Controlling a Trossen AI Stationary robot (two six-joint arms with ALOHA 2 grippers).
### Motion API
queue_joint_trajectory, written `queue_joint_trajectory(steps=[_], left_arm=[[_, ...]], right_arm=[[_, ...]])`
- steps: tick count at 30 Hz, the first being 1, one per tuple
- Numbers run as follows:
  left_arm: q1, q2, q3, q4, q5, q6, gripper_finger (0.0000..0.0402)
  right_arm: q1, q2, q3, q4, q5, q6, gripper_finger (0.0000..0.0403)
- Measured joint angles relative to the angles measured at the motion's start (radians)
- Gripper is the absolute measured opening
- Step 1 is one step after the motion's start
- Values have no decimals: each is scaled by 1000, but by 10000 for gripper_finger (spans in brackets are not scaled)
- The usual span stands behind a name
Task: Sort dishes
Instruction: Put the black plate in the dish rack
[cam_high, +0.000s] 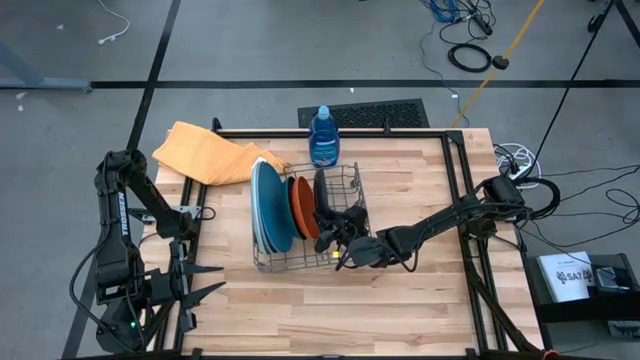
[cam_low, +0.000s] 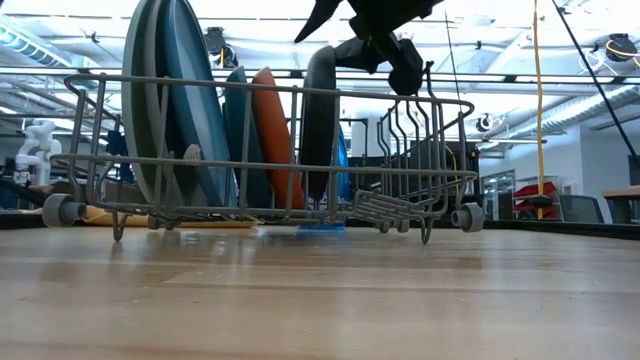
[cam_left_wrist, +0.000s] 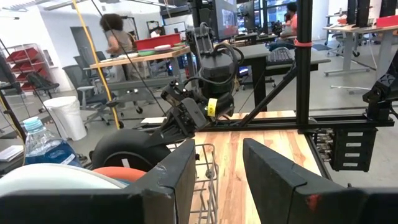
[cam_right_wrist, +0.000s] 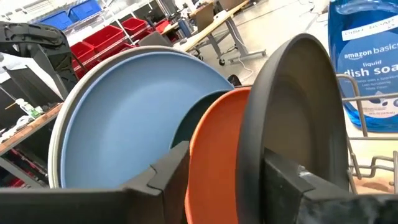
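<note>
Now the right claw (cam_high: 330, 228) is letting go of the black plate's (cam_right_wrist: 298, 118) rim, upright in the rack (cam_high: 345, 262).

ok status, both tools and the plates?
Right tool opening on black plate, upright in rack. Left tool open, parked at table's left edge. Orange plate close beside the black one.
</note>
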Motion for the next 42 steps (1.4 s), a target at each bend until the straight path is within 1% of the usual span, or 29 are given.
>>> queue_joint_trajectory(steps=[6,12,16,24,31,35,42], left_arm=[[0,0,0,0,0,0,136],[0,0,0,0,0,0,136],[0,0,0,0,0,0,136],[0,0,0,0,0,0,136],[0,0,0,0,2,0,136],[0,0,0,0,6,0,136],[0,0,0,0,8,0,136]], right_arm=[[1,0,0,9,1,-15,164],[4,-1,0,105,1,-140,164],[4,-8,0,122,3,-188,164],[5,-11,1,109,6,-187,164],[8,-11,1,111,35,-206,164],[8,-13,2,92,37,-179,164],[31,-13,2,85,100,-160,164]])
